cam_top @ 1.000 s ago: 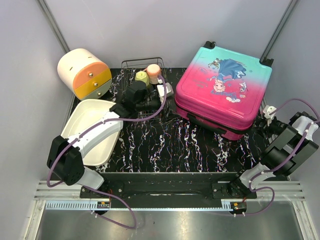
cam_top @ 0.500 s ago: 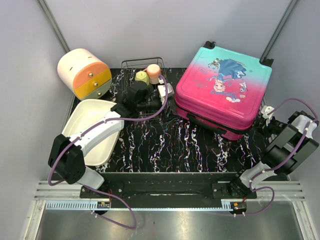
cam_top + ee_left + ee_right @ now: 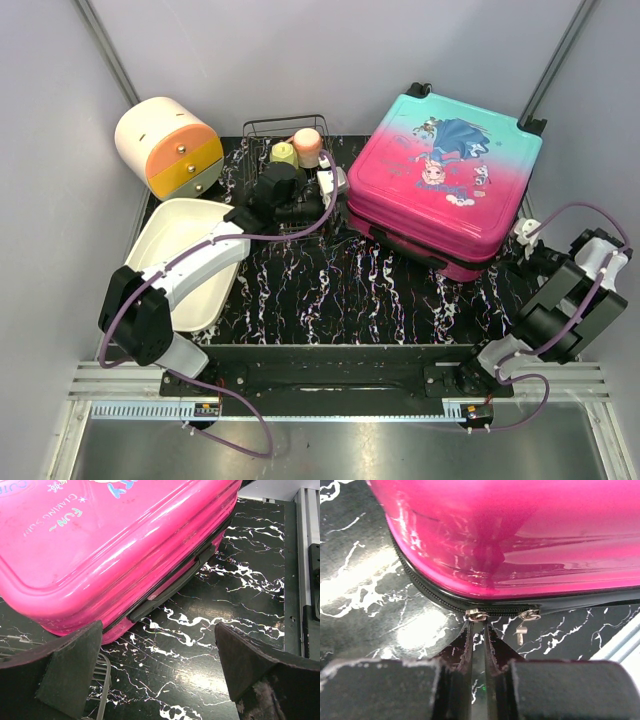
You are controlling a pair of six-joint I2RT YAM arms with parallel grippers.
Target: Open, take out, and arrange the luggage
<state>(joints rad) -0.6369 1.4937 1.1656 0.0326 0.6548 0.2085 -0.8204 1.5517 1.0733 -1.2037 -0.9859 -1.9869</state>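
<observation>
Well, the luggage (image 3: pixel 445 185) lies shut and flat on the table (image 3: pixel 340 290). At its near right corner the right gripper (image 3: pixel 476 625) has its fingers drawn almost together at one zipper pull (image 3: pixel 476 614), seemingly pinching the tab, though that part is hidden. Just off the luggage's left edge the left gripper (image 3: pixel 157 645) gapes wide, holding nothing. Open tabletop runs along the luggage's near edge.

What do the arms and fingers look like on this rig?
Both arms are black-jointed with white link shells: left arm, right arm. A purple cable loops along each. The left fingers are broad matte-black wedges; the right fingers are slim dark tapered blades with scuffed pale edges.
</observation>
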